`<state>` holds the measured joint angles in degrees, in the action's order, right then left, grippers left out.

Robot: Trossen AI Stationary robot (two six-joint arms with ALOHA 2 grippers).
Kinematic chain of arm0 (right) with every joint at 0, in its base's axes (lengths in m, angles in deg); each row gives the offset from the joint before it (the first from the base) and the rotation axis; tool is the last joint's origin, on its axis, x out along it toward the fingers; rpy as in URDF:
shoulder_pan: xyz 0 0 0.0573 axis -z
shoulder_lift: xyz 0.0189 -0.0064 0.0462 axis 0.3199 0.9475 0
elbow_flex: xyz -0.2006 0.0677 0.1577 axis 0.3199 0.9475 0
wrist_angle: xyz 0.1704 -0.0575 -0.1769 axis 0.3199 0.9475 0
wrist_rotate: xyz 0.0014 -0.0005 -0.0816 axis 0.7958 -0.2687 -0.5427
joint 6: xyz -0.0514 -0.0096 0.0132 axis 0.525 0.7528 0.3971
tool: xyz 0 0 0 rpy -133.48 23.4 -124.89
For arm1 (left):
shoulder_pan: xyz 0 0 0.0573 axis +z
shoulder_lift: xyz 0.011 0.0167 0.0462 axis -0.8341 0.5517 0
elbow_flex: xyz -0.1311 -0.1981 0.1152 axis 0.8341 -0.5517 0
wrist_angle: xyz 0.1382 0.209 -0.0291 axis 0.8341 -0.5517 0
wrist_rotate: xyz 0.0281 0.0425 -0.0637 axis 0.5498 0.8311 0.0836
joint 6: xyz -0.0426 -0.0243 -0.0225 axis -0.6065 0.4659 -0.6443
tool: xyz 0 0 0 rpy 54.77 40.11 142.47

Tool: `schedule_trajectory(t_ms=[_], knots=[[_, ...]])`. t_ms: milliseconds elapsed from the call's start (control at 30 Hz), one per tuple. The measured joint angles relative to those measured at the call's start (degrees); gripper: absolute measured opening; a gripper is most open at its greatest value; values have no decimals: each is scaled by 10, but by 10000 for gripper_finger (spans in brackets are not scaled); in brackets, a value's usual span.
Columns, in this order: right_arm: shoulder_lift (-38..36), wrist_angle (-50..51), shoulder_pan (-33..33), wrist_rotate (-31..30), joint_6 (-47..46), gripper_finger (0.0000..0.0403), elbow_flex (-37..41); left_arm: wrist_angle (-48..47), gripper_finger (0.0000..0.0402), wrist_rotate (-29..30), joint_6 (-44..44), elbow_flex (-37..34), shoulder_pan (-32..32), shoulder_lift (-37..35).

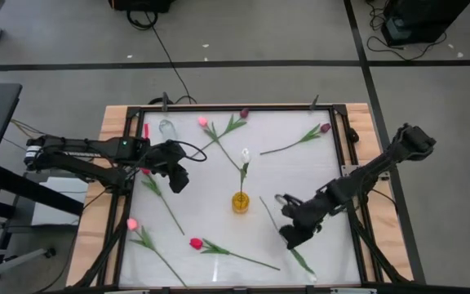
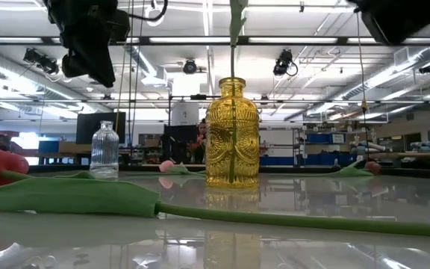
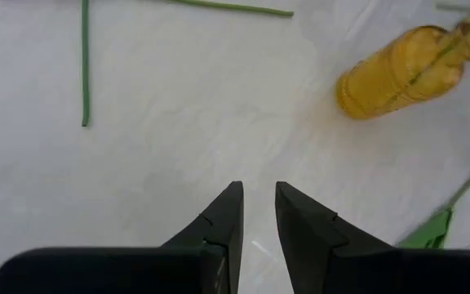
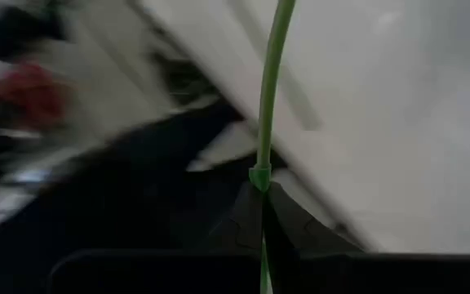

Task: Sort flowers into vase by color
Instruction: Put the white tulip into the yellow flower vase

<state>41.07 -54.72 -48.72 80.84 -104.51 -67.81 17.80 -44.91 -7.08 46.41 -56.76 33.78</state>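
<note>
Showing wrist-only: fingers (image 4: pixel 261 214) pinching stem (image 4: pixel 271 90)

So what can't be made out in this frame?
- Colour of the flower the right gripper is shut on, from the right wrist view alone: it shows only stem; in the high view the arm covers most of it but its head near the table edge is white.
- Right wrist background: blurred.
- Flower in the yellow vase: head cut off by the low view's top edge.
- Left gripper: empty, slightly apart.

No legible text, labels, brand marks or nos. found in any view. Yellow glass vase (image 2: pixel 232 134) shows embossed pattern only; clear bottle (image 2: pixel 104 150) unmarked. Nothing readable on table frame (image 1: pixel 237 108).
</note>
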Motion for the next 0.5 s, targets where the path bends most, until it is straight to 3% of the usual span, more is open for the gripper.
schedule_trajectory(t_ms=[133,267,367,500], knots=[[-44,-105,7,-15,-72,7,0,5,48,8,97,49,-32,-2],[-62,-204,7,-39,-112,7,0,40,27,12,262,120,-83,-2],[-56,-291,6,-28,-155,8,0,95,24,11,394,161,-128,-1],[-31,-381,6,-13,-211,9,0,195,38,35,456,187,-158,18]])
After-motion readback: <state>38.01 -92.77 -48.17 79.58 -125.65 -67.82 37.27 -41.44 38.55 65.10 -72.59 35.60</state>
